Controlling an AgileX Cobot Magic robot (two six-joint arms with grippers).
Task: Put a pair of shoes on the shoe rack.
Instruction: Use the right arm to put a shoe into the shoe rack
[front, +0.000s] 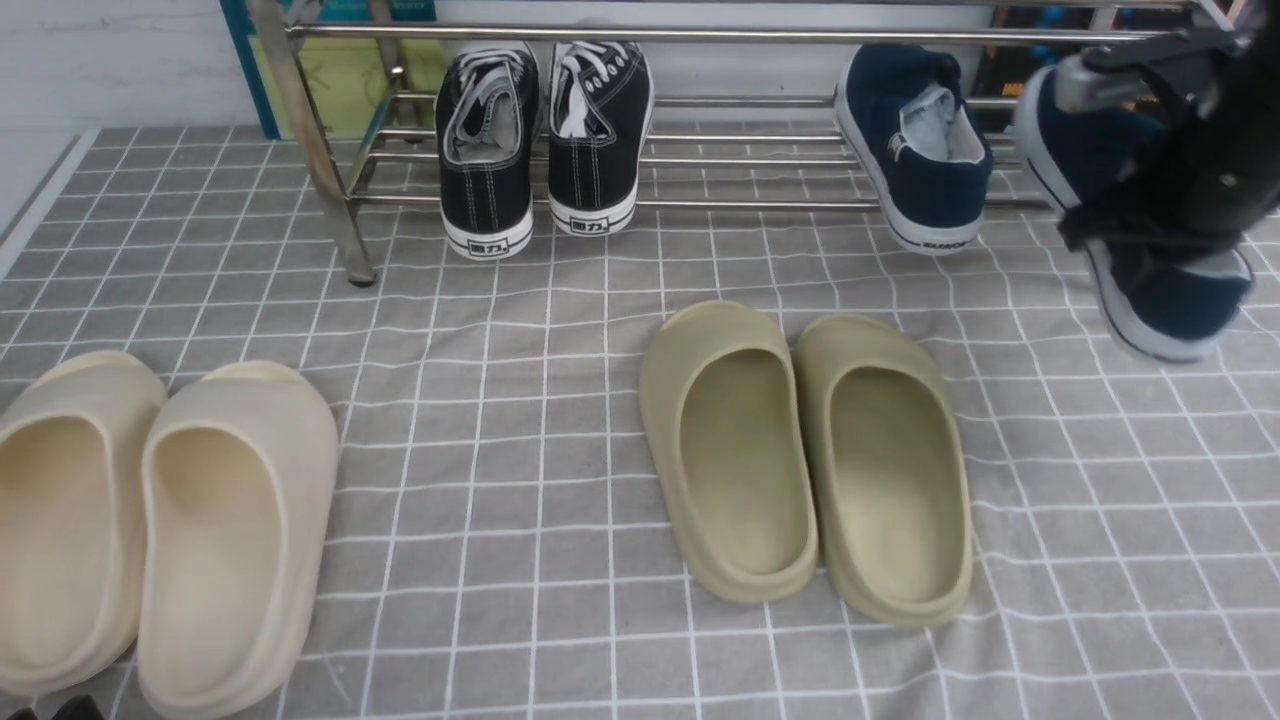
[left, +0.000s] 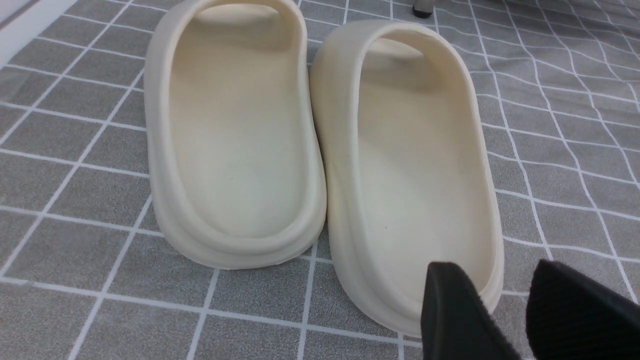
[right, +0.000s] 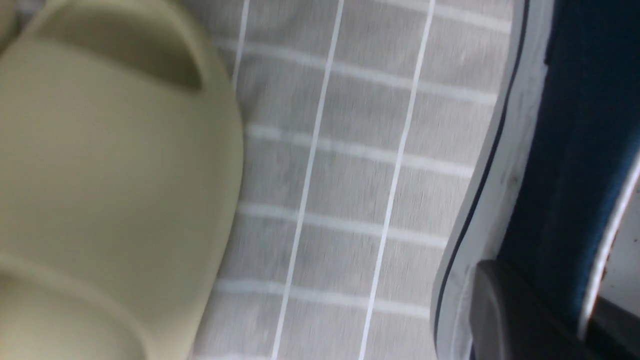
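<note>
My right tool (front: 1140, 235) clamps one navy shoe (front: 1190, 300) aloft at the far right corner of the surface (front: 500, 330); its mate (front: 920, 150) rests on the rack (front: 750, 204). My left tool (left: 505, 290) hangs parted over a cream slide (left: 420, 165).

I worked in what looked like a home entryway staged for practice. A grey checked cloth (front: 500, 420) was spread out as the floor. A silver shoe rack (front: 750, 34) stood before a white wall (front: 110, 60), holding black lace-up sneakers (front: 487, 150) and a navy-blue sneaker (front: 920, 150). Cream slides (front: 235, 530) and olive slides (front: 730, 450) lay paired on the cloth.
</note>
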